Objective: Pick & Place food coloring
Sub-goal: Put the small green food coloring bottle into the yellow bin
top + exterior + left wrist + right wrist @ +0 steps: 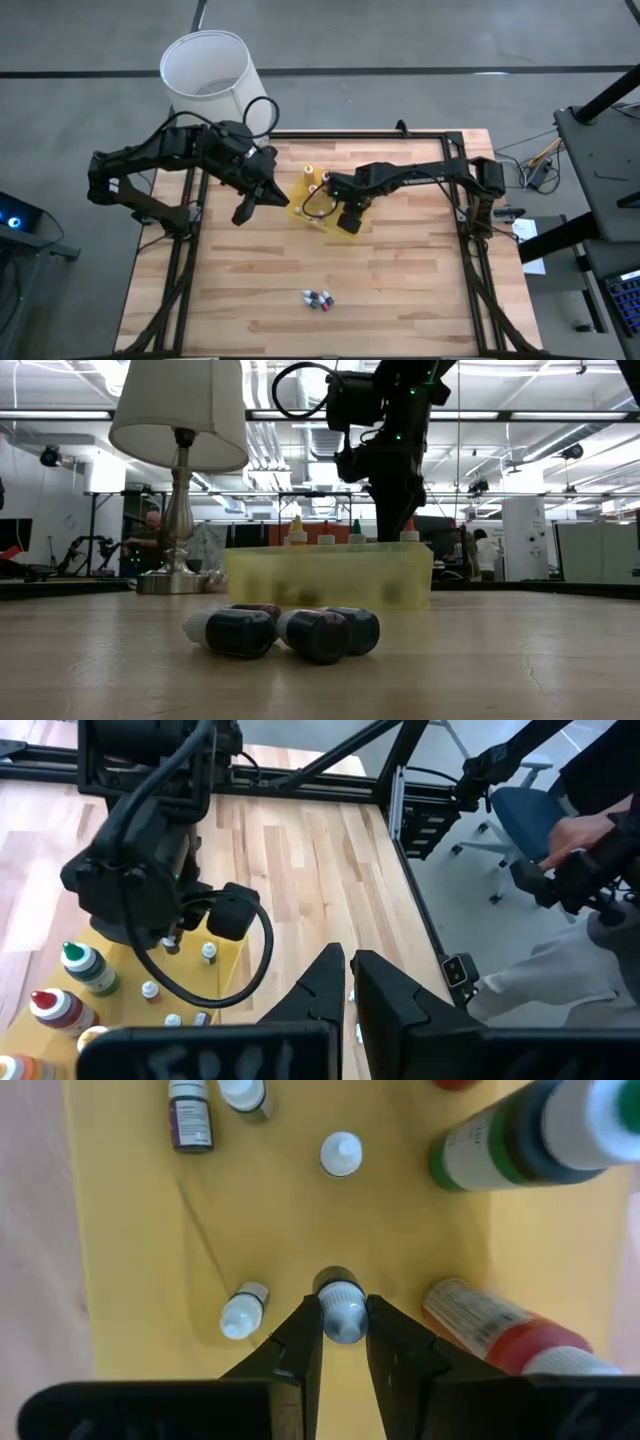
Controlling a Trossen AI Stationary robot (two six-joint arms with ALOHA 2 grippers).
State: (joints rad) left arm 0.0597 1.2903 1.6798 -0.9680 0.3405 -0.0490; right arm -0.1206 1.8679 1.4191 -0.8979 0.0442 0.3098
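Observation:
A yellow tray (300, 214) stands mid-table and holds the food coloring: larger green (500, 1150) and red (500, 1335) squeeze bottles and several small white-capped vials (242, 1310). My right gripper (343, 1330) points down into the tray, shut on one small vial (340, 1302). Four more vials (280, 630) lie on their sides on the wood near the table's front edge. My left gripper (243, 210) hangs shut above the table, left of the tray, with nothing in it. My right gripper pinches a small vial by its white cap (342, 1320) between its two fingertips. The fingers come from above, pointing down. The vial stands upright with its cap up, over the tray floor (150, 1230); whether its base rests on the floor I cannot tell.
A lamp with a white shade (205, 72) stands at the table's far left corner. In the low view the tray wall (330, 575) hides the right fingertips. Bare wood lies between the tray and the loose vials (318, 298).

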